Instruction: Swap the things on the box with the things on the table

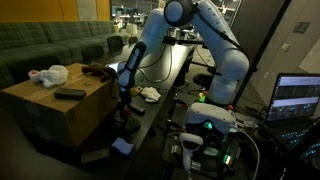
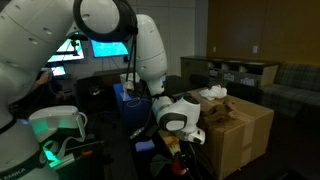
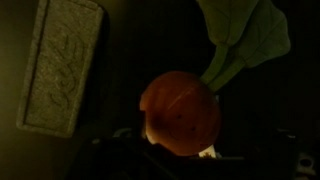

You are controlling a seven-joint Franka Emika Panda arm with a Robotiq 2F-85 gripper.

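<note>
In an exterior view the camera stands off from me at middling distance and looks across my arm to the box, with a sofa behind. In an exterior view the camera sits close by my base, facing past my arm toward the box and the monitors. Both exterior views share the box and my arm. The wrist view looks straight down, very near, at an orange vegetable and a grey block on the dark tabletop.
</note>
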